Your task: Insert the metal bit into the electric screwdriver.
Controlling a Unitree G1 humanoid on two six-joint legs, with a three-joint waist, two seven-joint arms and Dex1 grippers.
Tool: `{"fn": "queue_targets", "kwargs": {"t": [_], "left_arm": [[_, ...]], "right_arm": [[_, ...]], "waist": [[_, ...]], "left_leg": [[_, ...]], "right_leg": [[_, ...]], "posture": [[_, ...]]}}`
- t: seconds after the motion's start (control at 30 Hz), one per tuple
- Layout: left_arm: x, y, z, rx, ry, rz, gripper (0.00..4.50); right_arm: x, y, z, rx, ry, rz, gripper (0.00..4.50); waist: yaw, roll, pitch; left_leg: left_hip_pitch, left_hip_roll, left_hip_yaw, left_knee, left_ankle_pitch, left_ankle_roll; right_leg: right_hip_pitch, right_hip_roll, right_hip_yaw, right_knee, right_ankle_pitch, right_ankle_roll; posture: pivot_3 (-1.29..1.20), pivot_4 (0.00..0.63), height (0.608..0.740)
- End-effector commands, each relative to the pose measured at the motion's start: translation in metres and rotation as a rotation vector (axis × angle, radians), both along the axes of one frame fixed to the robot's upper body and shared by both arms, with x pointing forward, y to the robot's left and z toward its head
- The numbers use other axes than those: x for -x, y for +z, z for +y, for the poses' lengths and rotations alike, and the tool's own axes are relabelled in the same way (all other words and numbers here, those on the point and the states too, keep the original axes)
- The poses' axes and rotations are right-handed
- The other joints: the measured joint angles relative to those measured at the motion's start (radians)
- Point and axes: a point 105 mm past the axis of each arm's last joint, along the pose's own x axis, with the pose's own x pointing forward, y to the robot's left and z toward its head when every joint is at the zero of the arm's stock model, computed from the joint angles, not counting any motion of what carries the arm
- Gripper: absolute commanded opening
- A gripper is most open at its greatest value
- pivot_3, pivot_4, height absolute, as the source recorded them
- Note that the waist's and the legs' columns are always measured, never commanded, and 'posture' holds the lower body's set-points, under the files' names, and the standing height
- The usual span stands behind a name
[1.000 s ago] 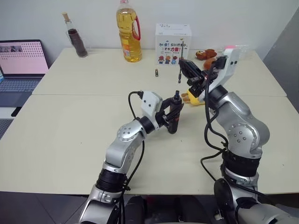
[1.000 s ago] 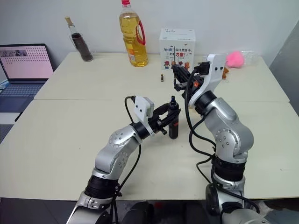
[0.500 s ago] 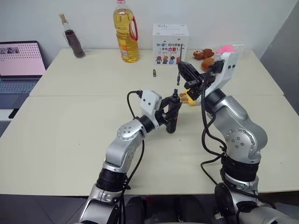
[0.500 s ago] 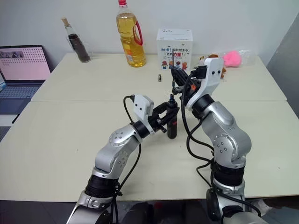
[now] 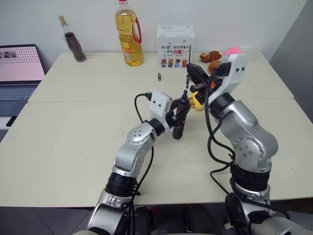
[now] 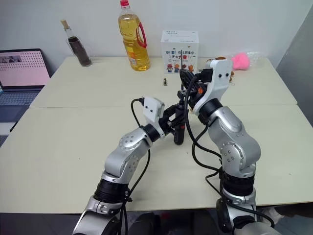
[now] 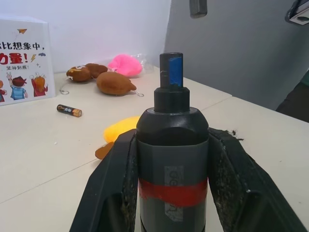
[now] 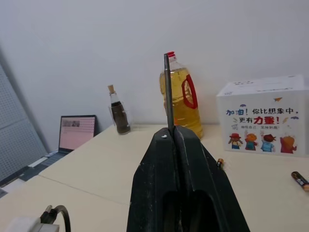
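1. Since the earlier frame, the bit (image 5: 187, 82) has been brought closer over the screwdriver (image 5: 179, 119); the gap between the bit's lower end and the screwdriver's tip is now small.
2. The left pincer (image 7: 170, 183) is closed on the screwdriver, with one finger (image 7: 112, 188) on each side of the body at the red band.
3. The screwdriver is held roughly upright above the desk (image 5: 73, 132), blue tip uppermost.
4. The right pincer (image 8: 173, 133) is closed on the bit, which sticks out straight from between the fingertips.
5. In the head views, the bit is seen hanging vertically just above the screwdriver's tip. Contact between them cannot be determined.
6. An oil bottle (image 5: 128, 33), a white box (image 5: 175, 47) and a slim dark bottle (image 5: 72, 40) are placed along the far edge of the desk.
7. A battery (image 5: 159, 76) is lying in front of the box.
8. A yellow object (image 7: 121, 128) is lying on the desk behind the screwdriver.
9. A laptop (image 5: 18, 68) is located at the left.
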Motion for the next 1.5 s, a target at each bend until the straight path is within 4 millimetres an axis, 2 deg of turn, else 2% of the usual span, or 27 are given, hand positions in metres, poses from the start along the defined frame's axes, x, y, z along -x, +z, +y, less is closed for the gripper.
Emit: {"fn": "queue_targets", "kwargs": {"t": [0.03,0.57,1.5], "left_arm": [[-0.003,-0.009,0.005,-0.039,0.041,0.019,1.63],[-0.003,-0.008,0.005,-0.041,0.049,0.011,1.63],[-0.009,-0.009,0.009,-0.052,0.100,0.001,1.63]], "right_arm": [[0.002,0.007,-0.001,-0.010,-0.023,-0.042,0.01],[-0.006,-0.006,0.007,-0.008,-0.053,-0.007,0.01],[-0.008,-0.015,-0.002,0.031,-0.102,0.018,0.01]], "waist": [[0.000,0.000,0.000],[0.000,0.000,0.000],[0.000,0.001,-0.003]], "left_leg": [[0.000,0.000,0.000,0.000,0.000,0.000],[0.000,0.000,0.000,0.000,0.000,0.000],[0.001,0.000,0.000,0.000,0.000,0.000]], "right_leg": [[0.000,0.000,0.000,0.000,0.000,0.000],[0.000,0.000,0.000,0.000,0.000,0.000],[0.000,0.000,0.000,0.000,0.000,0.000]], "posture": [[0.00,0.150,0.740],[0.00,0.150,0.740],[0.00,0.150,0.740]]}}
